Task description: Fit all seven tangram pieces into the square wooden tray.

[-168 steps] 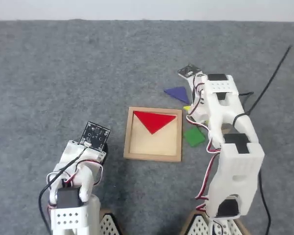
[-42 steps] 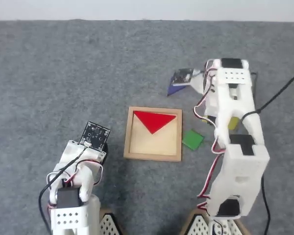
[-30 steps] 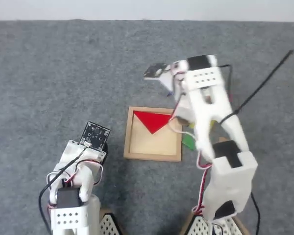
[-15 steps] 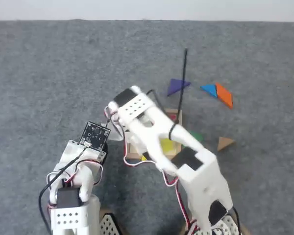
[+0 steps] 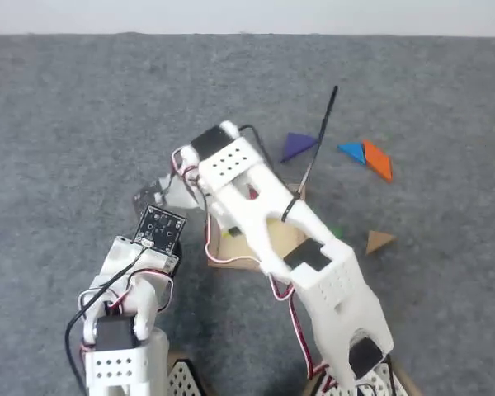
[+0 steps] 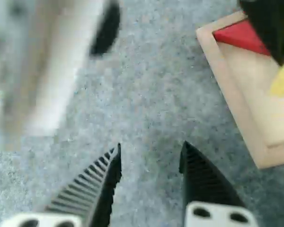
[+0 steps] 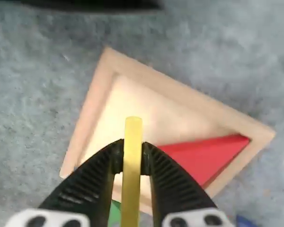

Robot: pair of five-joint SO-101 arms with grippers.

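- Left gripper (image 6: 151, 147): the jaws stand wide apart with only grey carpet (image 6: 146, 94) between them. A corner of the wooden tray (image 6: 227, 80) lies ahead of the fingertips and off to 1 side, not touching them.
- Right gripper (image 7: 132, 149): the jaws are narrow and clamped on the yellow piece (image 7: 133, 130), which is held on edge. Its long axis runs in line with the fingers, and its free end points forward past the fingertips, over the tray's bare floor.
- The red triangle (image 7: 203, 156) lies flat inside the tray, to 1 side of these jaws, against the rim at a corner.
- Well away from both pairs of jaws, 5 loose pieces lie on the carpet: a purple triangle (image 5: 297, 146), a blue triangle (image 5: 352, 150) touching an orange piece (image 5: 379, 162), a tan triangle (image 5: 379, 241), and a green square beside the tray.
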